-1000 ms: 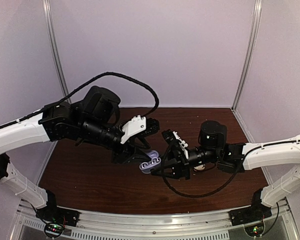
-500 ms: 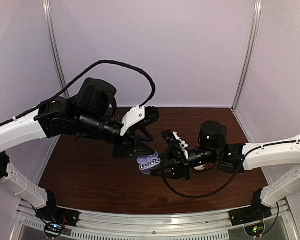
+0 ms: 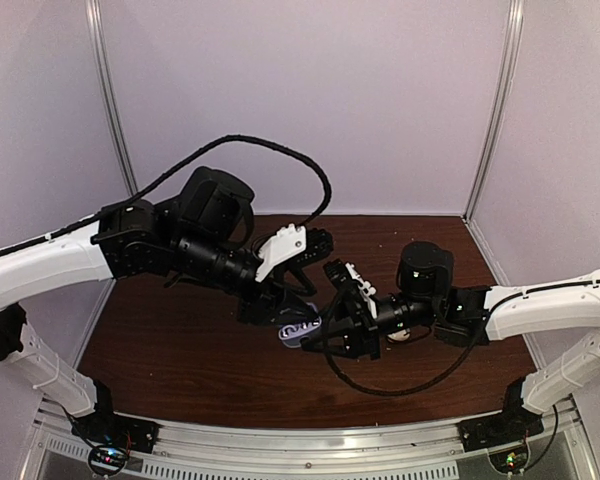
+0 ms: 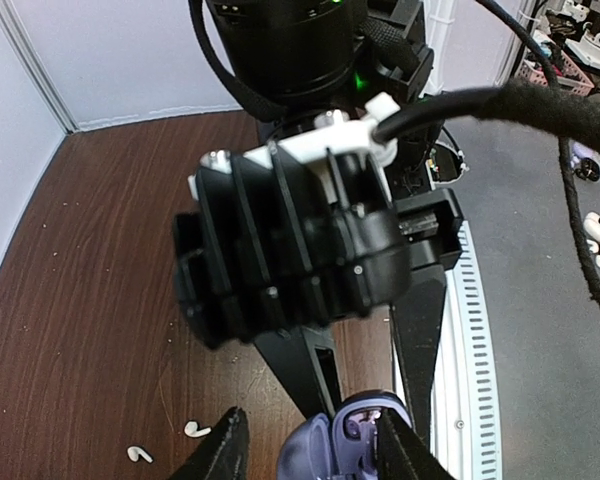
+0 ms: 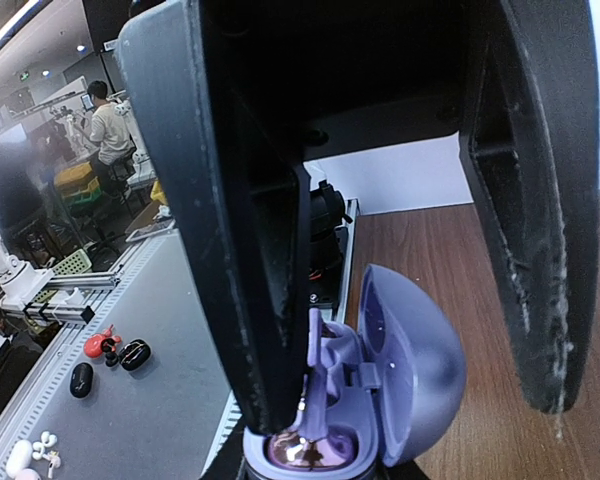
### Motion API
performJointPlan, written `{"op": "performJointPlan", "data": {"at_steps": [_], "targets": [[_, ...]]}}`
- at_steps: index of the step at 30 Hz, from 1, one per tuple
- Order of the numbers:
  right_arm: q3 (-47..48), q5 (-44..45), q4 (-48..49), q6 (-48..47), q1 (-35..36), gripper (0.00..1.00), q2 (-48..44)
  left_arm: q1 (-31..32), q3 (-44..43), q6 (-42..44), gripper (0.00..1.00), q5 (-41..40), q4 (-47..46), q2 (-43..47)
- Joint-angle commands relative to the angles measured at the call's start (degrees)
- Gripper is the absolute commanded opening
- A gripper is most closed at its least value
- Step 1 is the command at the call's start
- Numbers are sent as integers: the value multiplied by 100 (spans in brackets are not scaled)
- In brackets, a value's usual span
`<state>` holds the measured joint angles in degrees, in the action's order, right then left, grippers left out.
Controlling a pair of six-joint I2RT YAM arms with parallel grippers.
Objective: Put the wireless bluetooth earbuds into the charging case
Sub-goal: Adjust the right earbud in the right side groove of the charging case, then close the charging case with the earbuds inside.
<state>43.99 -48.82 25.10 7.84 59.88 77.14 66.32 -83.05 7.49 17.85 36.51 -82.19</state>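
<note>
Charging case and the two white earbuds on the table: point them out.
charging case (image 5: 420, 370), right wrist view, on its open lid
white earbud nearer the case (image 4: 196, 430), left wrist view, on its body
white earbud farther from the case (image 4: 138, 454), left wrist view, on its body

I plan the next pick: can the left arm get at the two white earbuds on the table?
Probably yes. The white earbuds lie on the table beside the left gripper, nothing over them. But its fingers stand on both sides of the purple case, so it may be busy.
</note>
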Motion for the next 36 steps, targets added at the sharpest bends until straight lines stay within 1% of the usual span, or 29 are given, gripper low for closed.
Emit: {"op": "performJointPlan", "data": {"at_steps": [1,3,5,7,10,12,15,22,25,28,31,36], "targets": [[161,57,181,-59,22,0,-30,3,37,-62,46,-80,-162,-23],[102,109,200,-48,23,0,-69,-18,64,-116,46,-265,-227,167],[28,188,264,-8,16,0,-119,-119,241,-213,50,-314,-504,522],[-31,273,314,30,7,0,-173,-242,631,-304,55,-217,-972,973],[-90,367,395,89,-23,0,-232,-372,1097,-423,65,-80,-1398,1488],[-92,396,408,103,-40,0,-259,-435,1223,-496,70,19,-1413,1620],[-75,438,403,113,-46,0,-292,-482,1308,-570,73,387,-1311,1571],[-22,550,377,130,-55,0,-330,-486,1483,-578,73,1038,-1368,1267],[-13,590,382,160,-70,0,-324,-473,1458,-582,73,1177,-1377,1108],[-34,597,400,227,-146,0,-305,-452,1432,-561,70,1447,-1392,1007],[-80,652,445,341,-244,0,-310,-362,1515,-476,67,1581,-1520,1124],[-136,714,615,626,-417,0,-252,-361,1820,-361,64,2077,-1809,1368]]}}
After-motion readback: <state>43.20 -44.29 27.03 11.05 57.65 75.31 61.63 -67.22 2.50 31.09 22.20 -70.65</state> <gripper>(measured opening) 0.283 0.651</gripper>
